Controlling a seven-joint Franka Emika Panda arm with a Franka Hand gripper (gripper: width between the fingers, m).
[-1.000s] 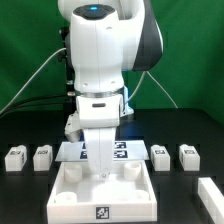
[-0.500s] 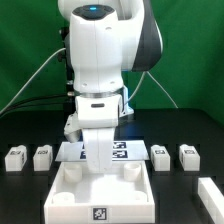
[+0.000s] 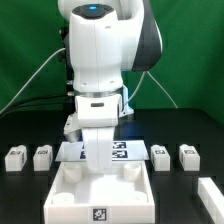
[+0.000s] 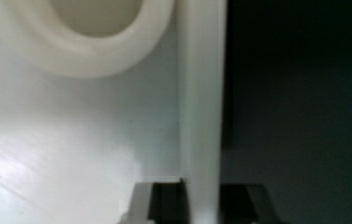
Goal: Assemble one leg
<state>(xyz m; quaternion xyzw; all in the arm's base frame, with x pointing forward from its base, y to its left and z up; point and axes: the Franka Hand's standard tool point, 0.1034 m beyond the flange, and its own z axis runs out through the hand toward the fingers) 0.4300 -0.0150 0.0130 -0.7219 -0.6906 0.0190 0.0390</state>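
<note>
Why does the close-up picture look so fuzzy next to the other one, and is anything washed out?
Wrist view: the camera sits very close to the white panel, so its round socket is soft and out of focus, and one side falls nearly black. Exterior view: sharper and evenly lit; the arm's white shell is bright, with little surface detail.

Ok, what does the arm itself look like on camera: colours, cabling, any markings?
The arm has glossy white rounded shells, a black section on the exterior view's right, and a small blue light on top. A grey band rings the wrist above the boxy white gripper. Thin pale cables loop behind it. No lettering or markings are visible.
</note>
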